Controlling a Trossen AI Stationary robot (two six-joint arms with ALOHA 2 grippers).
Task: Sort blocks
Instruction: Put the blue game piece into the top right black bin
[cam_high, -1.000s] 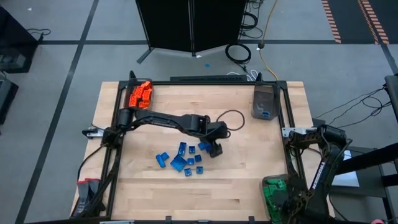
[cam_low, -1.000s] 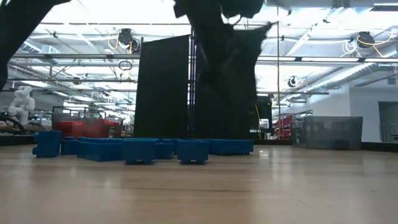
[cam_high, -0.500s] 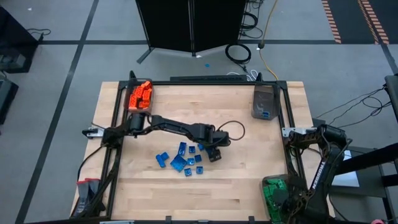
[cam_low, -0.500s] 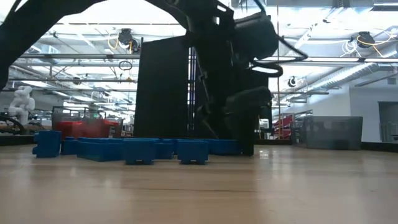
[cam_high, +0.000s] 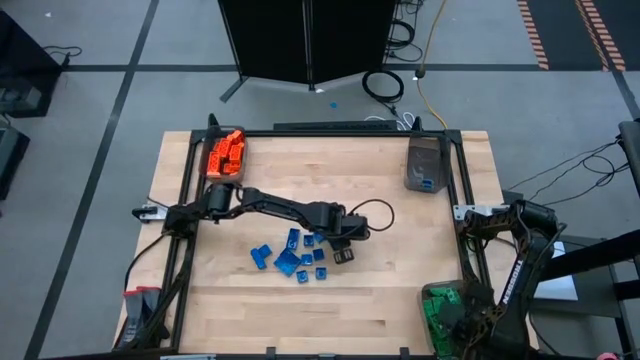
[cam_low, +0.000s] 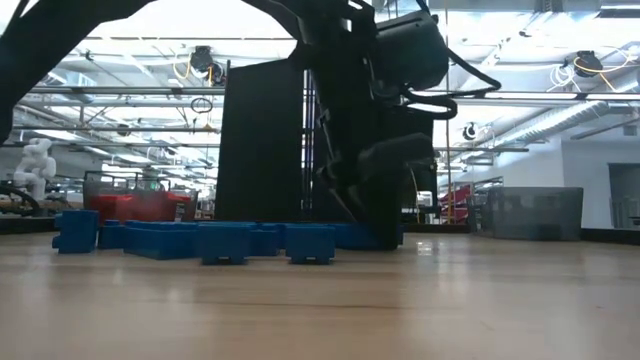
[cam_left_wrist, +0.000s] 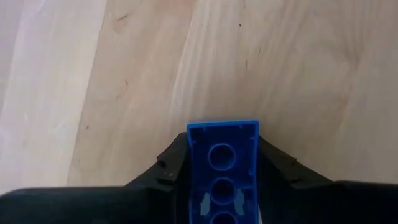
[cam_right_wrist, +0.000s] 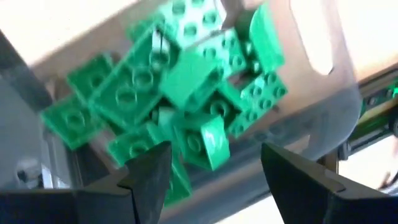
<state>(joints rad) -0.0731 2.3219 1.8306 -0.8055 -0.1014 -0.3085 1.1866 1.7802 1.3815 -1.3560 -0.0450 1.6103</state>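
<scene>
Several loose blue blocks (cam_high: 290, 258) lie on the wooden table at its middle; they also show in the low view (cam_low: 225, 240). My left gripper (cam_high: 343, 254) is down at the table at the right end of this cluster, shut on one blue block (cam_left_wrist: 222, 168). My right gripper (cam_right_wrist: 217, 180) is open at the table's near right corner, above the bin of green blocks (cam_high: 440, 308), touching nothing. Orange blocks fill a bin (cam_high: 225, 152) at the far left. My left gripper pinches the blue block by its two long sides (cam_left_wrist: 191, 155) between its two fingers. The fingers (cam_left_wrist: 174, 163) come from above, pointing down, and lie along the block. The block's hollow underside faces the wrist camera. In the low view the gripper (cam_low: 382, 225) reaches down to the tabletop.
A grey bin (cam_high: 425, 165) with a few blue blocks stands at the far right. A dark frame (cam_high: 460, 200) runs around the table's edge. Bare wood lies to the right of the blue cluster and along the near edge.
My left gripper has come down from above the table to the tabletop and gone a little toward the near edge, at the right end of the blue cluster. The other blue blocks have stayed where they were.
</scene>
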